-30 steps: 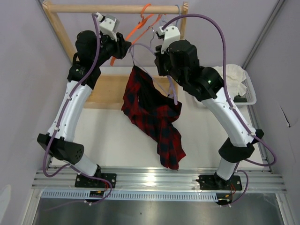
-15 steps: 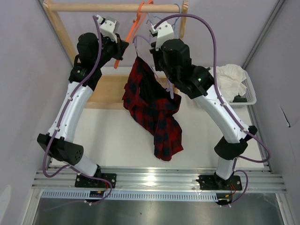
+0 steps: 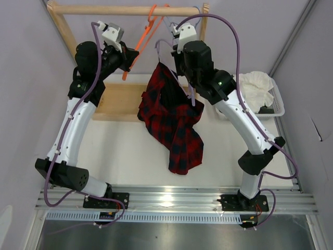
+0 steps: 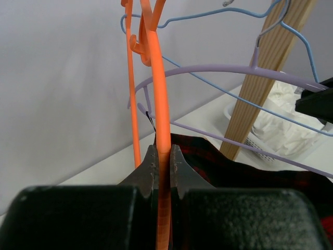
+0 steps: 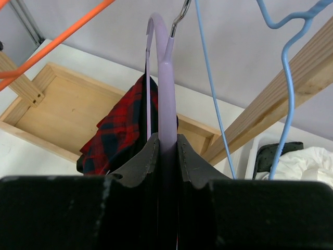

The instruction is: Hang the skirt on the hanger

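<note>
The left jaws are pinched narrow on the flat shaft of a bright orange plastic hanger (image 4: 160, 99), gripping it from both sides. That hanger's hook sits over the round wooden rail (image 3: 104, 9) of a rack standing along the far edge of the table (image 3: 119, 151), and its body swings out at a slant toward the left arm (image 3: 78, 120).

The right jaws are closed on one shoulder of the thin lavender-purple clothes hanger (image 5: 166, 78), to the side of its curved hook. In the overhead view the hook (image 3: 157, 47) is in the air a little below the rail, apart from it.

The red and black plaid skirt (image 3: 171, 120) hangs from this lavender hanger, bunched at the top near the right jaws and falling in a long, twisted fold over the middle of the table, toward the near edge. Whether its waist is properly threaded onto the frame or only caught on one shoulder is hard to make out, since the right arm (image 3: 244, 120) covers that part.

A pale blue wire hanger (image 5: 289, 62) hangs from the rail near the rack's right post. The rack's flat wooden base (image 3: 119, 101) lies on the far left part of the table, behind the skirt. At the right edge stands a white slatted basket (image 3: 278, 99) holding crumpled white cloth (image 3: 255, 86).
</note>
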You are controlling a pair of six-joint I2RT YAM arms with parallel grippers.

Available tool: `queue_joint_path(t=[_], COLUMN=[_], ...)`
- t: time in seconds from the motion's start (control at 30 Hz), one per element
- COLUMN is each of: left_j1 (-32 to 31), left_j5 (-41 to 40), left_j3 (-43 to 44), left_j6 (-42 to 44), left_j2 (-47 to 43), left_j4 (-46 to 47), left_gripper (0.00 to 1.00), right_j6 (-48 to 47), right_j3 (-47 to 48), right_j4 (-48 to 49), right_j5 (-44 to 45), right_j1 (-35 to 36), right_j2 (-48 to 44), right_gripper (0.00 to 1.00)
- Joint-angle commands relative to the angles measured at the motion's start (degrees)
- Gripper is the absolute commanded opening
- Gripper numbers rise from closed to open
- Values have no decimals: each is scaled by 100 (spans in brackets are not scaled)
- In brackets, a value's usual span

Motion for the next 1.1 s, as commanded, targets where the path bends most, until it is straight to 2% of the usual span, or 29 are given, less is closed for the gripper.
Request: queue_joint_path(t=[0.0, 0.27, 0.87, 1.07], left_j1=[111, 128, 120, 128], left_j5=[638, 718, 252, 156], left_j3=[622, 1187, 1073, 1055], left_j6=[-86, -156, -482, -508], left_j2=[-36, 280, 280, 333], left_j4=[-396, -1330, -1647, -1656], left_gripper=[0, 0, 0, 0], right_j6=[54, -34, -473, -473], right_j3=[131, -194, 518, -245], right_j4=[963, 1305, 2403, 2878], right_j5=[35, -1, 26, -115], right_j1=[-52, -87, -386, -237], right_j2=[-396, -537, -18, -527], right_gripper=[0, 0, 0, 0])
